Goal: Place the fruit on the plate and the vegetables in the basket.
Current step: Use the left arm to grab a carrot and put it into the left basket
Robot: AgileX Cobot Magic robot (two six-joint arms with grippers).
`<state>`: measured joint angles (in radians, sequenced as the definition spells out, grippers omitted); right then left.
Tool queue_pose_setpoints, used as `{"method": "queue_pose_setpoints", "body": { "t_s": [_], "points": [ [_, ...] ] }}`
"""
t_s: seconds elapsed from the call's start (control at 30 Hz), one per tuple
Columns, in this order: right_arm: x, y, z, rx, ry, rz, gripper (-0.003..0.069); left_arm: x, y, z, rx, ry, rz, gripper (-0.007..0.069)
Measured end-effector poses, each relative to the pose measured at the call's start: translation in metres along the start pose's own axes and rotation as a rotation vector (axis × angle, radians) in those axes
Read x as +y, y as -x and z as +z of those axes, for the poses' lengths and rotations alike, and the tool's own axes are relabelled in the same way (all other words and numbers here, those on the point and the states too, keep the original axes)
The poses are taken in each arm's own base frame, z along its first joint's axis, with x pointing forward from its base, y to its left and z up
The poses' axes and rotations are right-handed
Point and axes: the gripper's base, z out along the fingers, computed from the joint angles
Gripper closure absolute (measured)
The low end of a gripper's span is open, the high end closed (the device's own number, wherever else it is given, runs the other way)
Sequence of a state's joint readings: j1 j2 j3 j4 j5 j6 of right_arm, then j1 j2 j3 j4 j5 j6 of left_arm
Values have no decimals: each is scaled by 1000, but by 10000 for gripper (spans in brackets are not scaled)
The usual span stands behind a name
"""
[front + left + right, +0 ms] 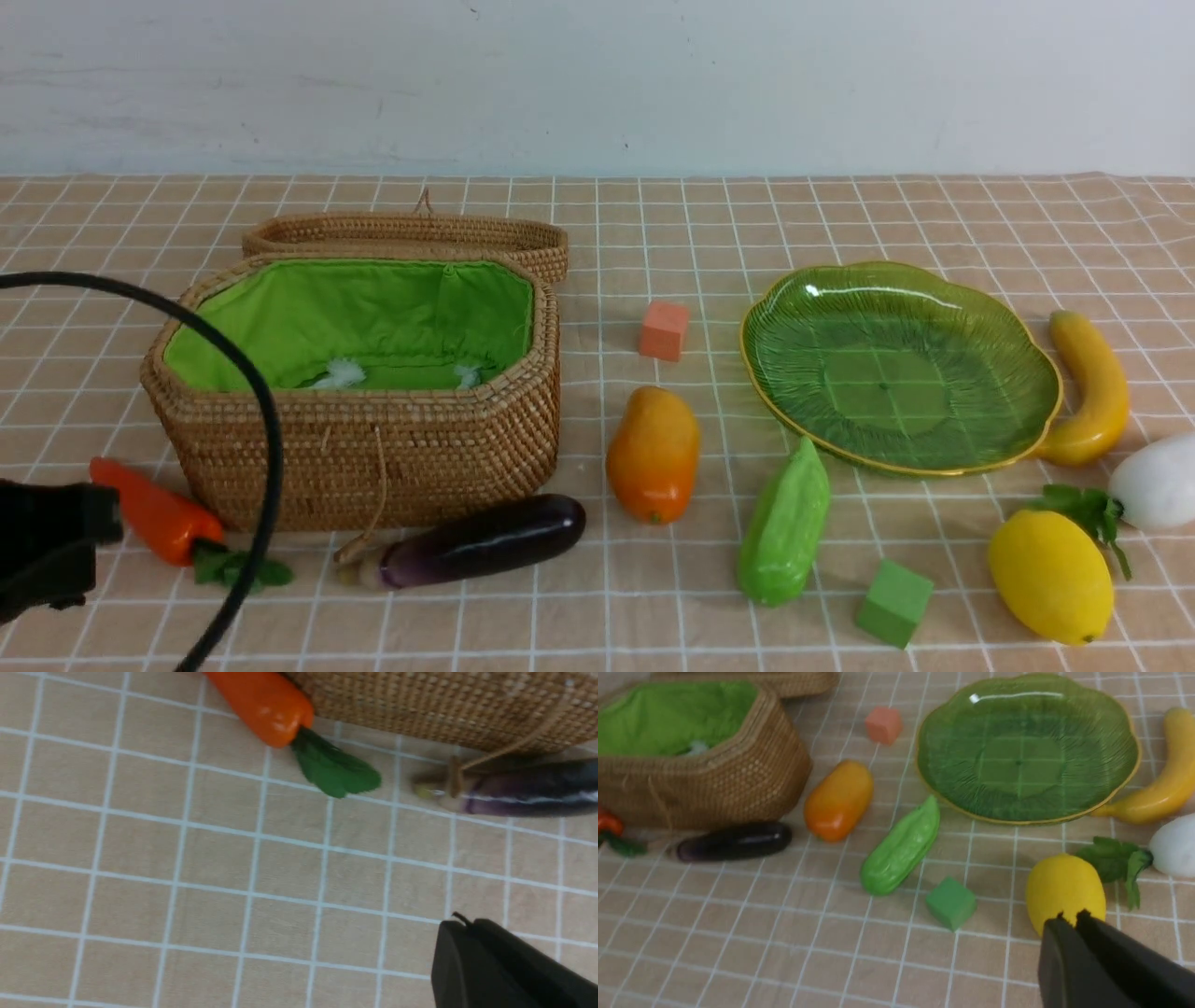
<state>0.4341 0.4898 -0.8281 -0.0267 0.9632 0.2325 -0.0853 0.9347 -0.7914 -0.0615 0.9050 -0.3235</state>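
- While I look from the front, my left gripper [103,515] is well above the table by the carrot [154,511], beside the basket [373,457]. I see no food in the basket or on the plate [896,373] yet.
- From my left wrist, it looks pressed together and holds nothing. If I go down like that, I may push the carrot into the eggplant [528,795].
- From my right wrist, my right gripper [1071,919] looks closed too, still high up and short of the lemon [1064,889]. It is round and could roll off toward the radish [1174,847].

My left arm [47,546] is a matte black block, and a thick black cable [266,420] loops from it. My left gripper [467,924] and right gripper [1071,917] are smooth black wedge-shaped fingers.
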Motion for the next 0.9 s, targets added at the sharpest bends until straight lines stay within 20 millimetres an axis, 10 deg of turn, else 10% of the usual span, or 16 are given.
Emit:
{"method": "queue_pose_setpoints", "body": {
  "t_s": [0.63,0.9],
  "points": [
    [4,12,-2,-17,22,-139,614,69,63,92,32,-16,-452,609],
    [4,12,-2,-11,18,-142,606,84,95,133,58,41,-461,321]
  ]
}}
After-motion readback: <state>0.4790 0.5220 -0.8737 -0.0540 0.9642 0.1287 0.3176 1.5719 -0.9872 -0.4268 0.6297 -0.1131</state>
